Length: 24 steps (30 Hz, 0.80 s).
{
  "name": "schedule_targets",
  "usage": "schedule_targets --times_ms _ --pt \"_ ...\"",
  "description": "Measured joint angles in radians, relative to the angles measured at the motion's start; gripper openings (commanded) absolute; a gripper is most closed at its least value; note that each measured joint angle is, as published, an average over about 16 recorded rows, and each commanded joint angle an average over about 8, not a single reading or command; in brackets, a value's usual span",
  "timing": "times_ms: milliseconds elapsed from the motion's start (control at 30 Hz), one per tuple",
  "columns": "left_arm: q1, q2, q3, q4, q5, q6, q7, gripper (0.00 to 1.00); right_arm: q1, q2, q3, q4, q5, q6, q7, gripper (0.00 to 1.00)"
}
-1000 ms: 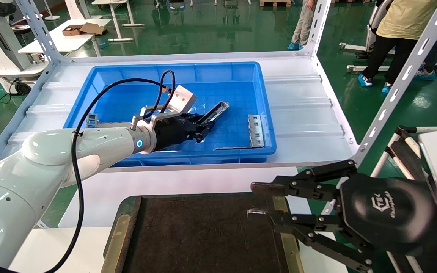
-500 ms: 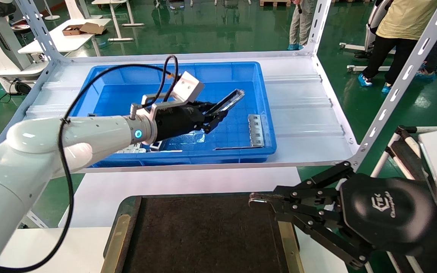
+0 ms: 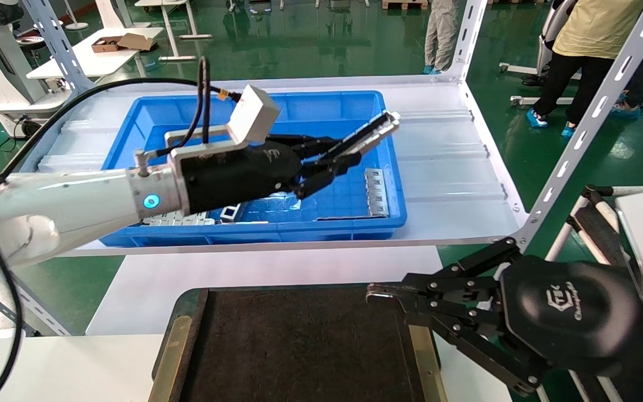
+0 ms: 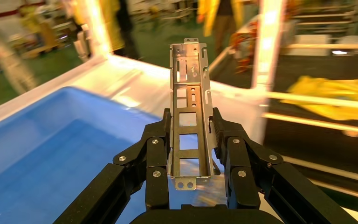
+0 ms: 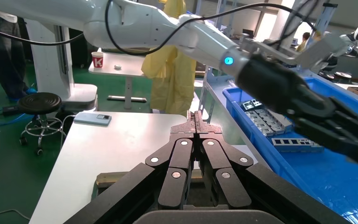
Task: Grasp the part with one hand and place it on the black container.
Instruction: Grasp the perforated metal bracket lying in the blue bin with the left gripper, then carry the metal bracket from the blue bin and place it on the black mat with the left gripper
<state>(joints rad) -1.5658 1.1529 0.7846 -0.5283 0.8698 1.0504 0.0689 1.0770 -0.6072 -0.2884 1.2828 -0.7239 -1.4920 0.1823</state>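
While lifted above deep blue plastic bin (image 3: 349, 218), long grey metal U-channel part (image 4: 189, 109) looks light, stiff, slick; pinched near one end by left tool (image 3: 337, 154). Right tool (image 3: 382, 292) pressed together, parked over black container (image 3: 277, 346).

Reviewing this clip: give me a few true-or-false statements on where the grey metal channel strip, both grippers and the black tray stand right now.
1. The left gripper is shut on the grey metal U-channel strip. True.
2. The strip lies on the matte black rectangular tray. False: it is held in the air above the deep blue plastic bin.
3. The right gripper is shut and holds nothing. True.
4. The blue bin is empty. False: a grey tabbed plate and other metal parts lie inside.
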Motion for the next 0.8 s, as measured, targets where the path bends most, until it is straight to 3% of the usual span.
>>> schedule_targets --times_ms 267,567,800 --pt "0.116 -0.137 -0.007 -0.286 -0.034 0.026 -0.071 0.0 0.0 0.0 -0.001 0.0 0.0 0.0 0.0 0.0" --pt "0.279 -0.298 -0.002 -0.634 -0.057 -0.057 -0.185 0.0 0.0 0.0 -0.001 0.0 0.001 0.0 -0.001 0.0" --pt "0.424 -0.39 0.009 -0.783 -0.083 -0.123 -0.232 0.0 0.0 0.001 -0.002 0.0 0.001 0.001 -0.001 0.0"
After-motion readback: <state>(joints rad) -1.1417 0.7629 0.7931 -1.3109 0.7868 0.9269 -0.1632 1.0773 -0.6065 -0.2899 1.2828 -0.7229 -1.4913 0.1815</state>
